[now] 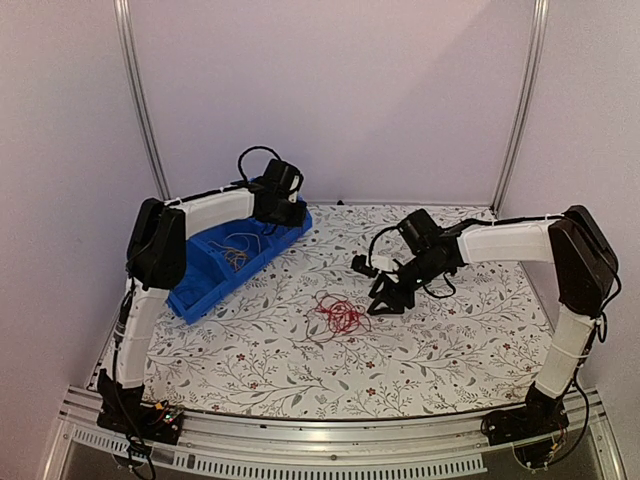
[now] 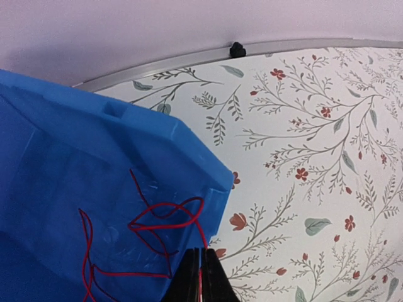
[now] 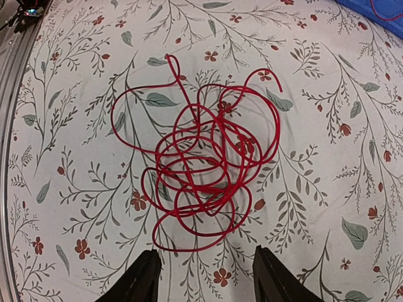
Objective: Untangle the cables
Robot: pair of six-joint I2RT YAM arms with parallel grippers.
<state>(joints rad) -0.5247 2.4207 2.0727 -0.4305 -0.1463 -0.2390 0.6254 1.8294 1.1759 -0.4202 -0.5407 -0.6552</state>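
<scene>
Red coil [image 3: 201,176]: you have it lying flat mid-table on the floral tablecloth [image 1: 250,360]. It is roundish with no clear long axis, and two loose ends arc away from the right gripper [image 3: 204,277], fingers apart. Left gripper [image 2: 200,264] is pinched on a red strand [image 2: 169,205] over the blue bin [image 2: 50,189]. Pale walls, metal rails.

The overhead camera sits high behind the near edge, looking down across the whole flower-printed white tabletop [image 1: 450,350]. The left wrist camera hangs close over the far corner of the blue plastic bin [image 2: 75,176]. It faces the grey metal rear rail [image 2: 189,60] past the left gripper [image 2: 200,280] and a thin red wire loop [image 2: 165,225]. The right wrist camera looks almost straight down, close above the tangled red cable bundle [image 3: 201,170], with the right gripper [image 3: 204,264] at its bottom edge. The overhead view shares bin and bundle.
</scene>
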